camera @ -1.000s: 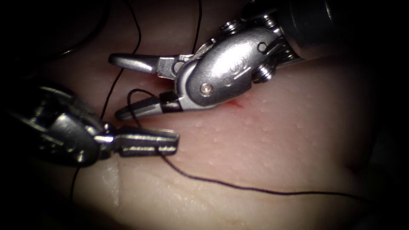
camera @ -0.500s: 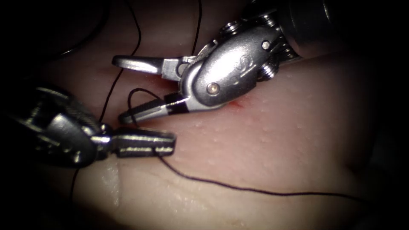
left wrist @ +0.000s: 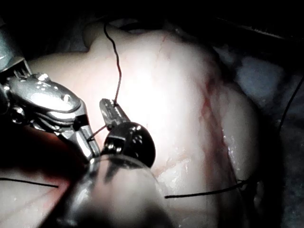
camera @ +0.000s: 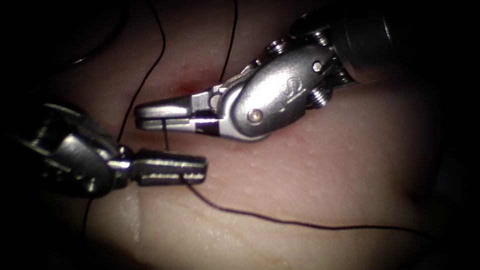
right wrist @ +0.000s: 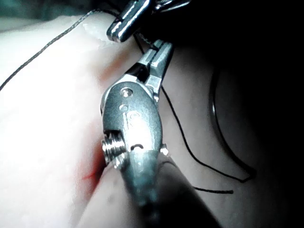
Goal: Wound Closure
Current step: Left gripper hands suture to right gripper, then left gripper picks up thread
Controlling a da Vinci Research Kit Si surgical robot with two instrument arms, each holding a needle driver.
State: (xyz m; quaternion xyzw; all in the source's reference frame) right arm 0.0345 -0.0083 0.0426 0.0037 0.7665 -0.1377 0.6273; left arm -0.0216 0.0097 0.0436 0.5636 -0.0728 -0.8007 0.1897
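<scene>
Above the tissue (camera: pixel 325 170) two tools meet near the middle of the endoscope view. Coming in from the right, the right tool (camera: pixel 150 116) has its two jaws clenched on the thread (camera: pixel 165 134); half a second ago those jaws stood wide apart around a small loop of it. Just below and to the left, the left tool (camera: pixel 192 167) is also clamped, grasping the same thread at its lower edge. One short taut piece of thread runs straight between the two tools, so both hold it at points close together.

From the left tool one strand trails away across the tissue toward the right. Two more dark strands run up over the tissue behind the right tool, and one drops past the left tool. A small patch of red fluid (camera: pixel 187 85) lies on the tissue just above the right tool's jaws.

On the left wrist view the left tool (left wrist: pixel 108 113) grips the thread (left wrist: pixel 117 71), with the right tool (left wrist: pixel 88 145) beside it. On the right wrist view the right tool (right wrist: pixel 159 50) is closed on the thread (right wrist: pixel 180 128). I cannot make out the needle with certainty.
</scene>
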